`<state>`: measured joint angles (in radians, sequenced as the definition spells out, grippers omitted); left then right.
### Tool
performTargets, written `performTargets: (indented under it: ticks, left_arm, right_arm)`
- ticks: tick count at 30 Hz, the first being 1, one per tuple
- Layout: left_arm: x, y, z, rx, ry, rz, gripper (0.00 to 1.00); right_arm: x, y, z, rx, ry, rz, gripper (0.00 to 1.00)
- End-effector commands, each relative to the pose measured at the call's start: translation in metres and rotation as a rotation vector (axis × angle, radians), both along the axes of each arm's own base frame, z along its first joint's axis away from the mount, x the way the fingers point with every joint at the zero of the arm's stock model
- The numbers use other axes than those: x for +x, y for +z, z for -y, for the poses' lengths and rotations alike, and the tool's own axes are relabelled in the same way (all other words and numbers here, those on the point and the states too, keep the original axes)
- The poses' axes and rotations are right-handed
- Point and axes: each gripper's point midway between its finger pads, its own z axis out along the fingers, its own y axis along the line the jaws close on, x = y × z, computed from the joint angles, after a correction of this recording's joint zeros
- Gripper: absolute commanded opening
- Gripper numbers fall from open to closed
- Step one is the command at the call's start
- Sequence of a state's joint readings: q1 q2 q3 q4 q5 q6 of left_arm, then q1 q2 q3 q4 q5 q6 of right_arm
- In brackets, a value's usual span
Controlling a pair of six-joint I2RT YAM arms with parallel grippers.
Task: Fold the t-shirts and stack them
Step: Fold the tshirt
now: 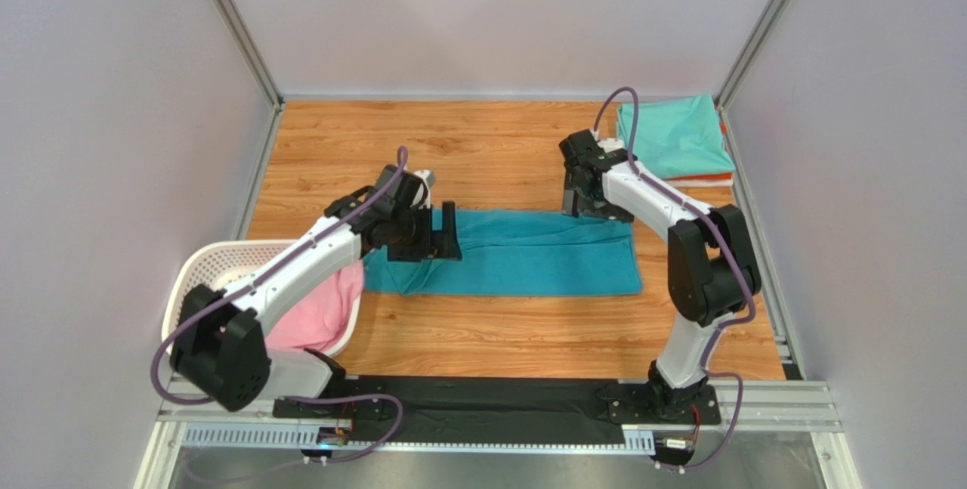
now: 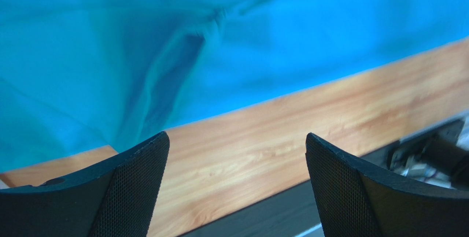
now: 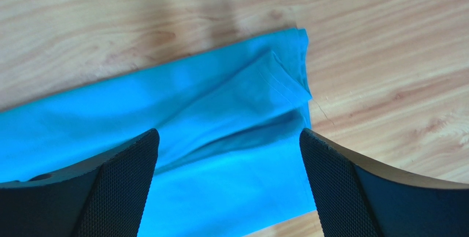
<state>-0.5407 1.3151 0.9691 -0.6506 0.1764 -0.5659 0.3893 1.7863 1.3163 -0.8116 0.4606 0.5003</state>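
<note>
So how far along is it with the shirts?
Done: a mint shirt lies folded in the far right corner, an orange shirt showing beneath it. In hand: the teal shirt is a long folded strip mid-table, with the left gripper and right gripper open over its ends, gripping nothing. Left: finishing and stacking the teal, then the pink shirt in the basket.

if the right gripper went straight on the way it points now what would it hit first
Most likely the folded end of the deep teal t-shirt, which sits framed by the open right gripper. How much gap is left to it is unclear.
</note>
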Motion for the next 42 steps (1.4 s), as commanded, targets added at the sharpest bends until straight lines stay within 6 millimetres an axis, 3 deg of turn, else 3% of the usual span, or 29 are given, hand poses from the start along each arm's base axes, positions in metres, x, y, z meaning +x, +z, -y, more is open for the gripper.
performTargets:
  ticks: [1, 2, 7, 10, 16, 23, 28, 32, 42]
  left_arm:
    - [0.044, -0.003, -0.006, 0.007, 0.113, -0.005, 1.00]
    - [0.051, -0.018, -0.009, 0.008, 0.137, -0.063, 1.00]
    - [0.081, -0.045, -0.004, -0.022, 0.167, -0.133, 1.00]
    - [0.086, -0.064, -0.005, -0.011, 0.168, -0.191, 1.00]
    - [0.078, -0.084, -0.012, 0.023, 0.192, -0.236, 1.00]
    - [0.066, -0.100, -0.038, 0.125, 0.270, -0.266, 1.00]
    - [0.066, -0.095, -0.044, 0.148, 0.271, -0.249, 1.00]
    - [0.067, -0.082, -0.040, 0.117, 0.261, -0.225, 1.00]
    - [0.055, -0.042, -0.014, 0.034, 0.173, -0.135, 1.00]
  right_arm:
    - [0.025, 0.001, -0.004, -0.017, -0.011, 0.034, 1.00]
    - [0.026, 0.000, -0.004, -0.025, -0.011, 0.031, 1.00]
    - [0.032, -0.019, 0.006, -0.040, -0.029, -0.013, 1.00]
    - [0.033, -0.031, 0.012, -0.051, -0.025, -0.047, 1.00]
    - [0.014, -0.037, 0.032, -0.066, -0.070, -0.077, 1.00]
    - [-0.023, -0.025, 0.080, -0.111, -0.169, -0.075, 1.00]
    - [-0.053, -0.005, 0.106, -0.104, -0.231, -0.036, 1.00]
    - [-0.069, 0.004, 0.108, -0.073, -0.236, -0.008, 1.00]
    - [-0.066, 0.016, 0.091, 0.036, -0.188, 0.044, 1.00]
